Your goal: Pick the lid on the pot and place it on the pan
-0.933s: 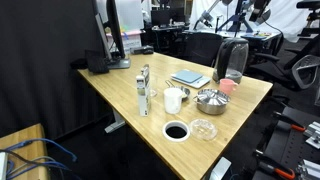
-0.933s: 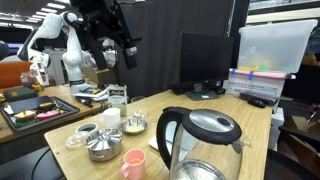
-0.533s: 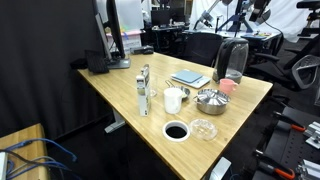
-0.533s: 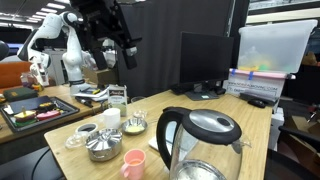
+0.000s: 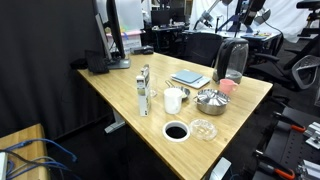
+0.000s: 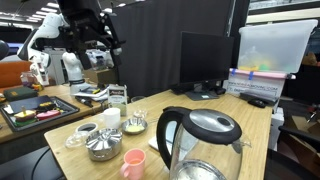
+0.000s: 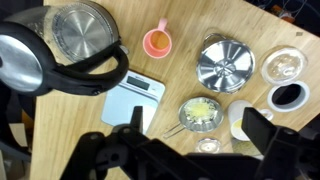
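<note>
Gripper (image 7: 195, 125) has swung sideways, well above the white mug (image 5: 173, 99), jaws wide, empty. Lid (image 7: 225, 62) sits on steel pot (image 6: 102, 153) just beside mug. Risk: descending finger clips mug; shiny lid slips.

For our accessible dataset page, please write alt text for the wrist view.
Top-down view of a wooden table: a lidded steel pot stands between a pink cup and a clear glass lid. A large kettle fills the upper left; the tool frames the bottom edge, open.
</note>
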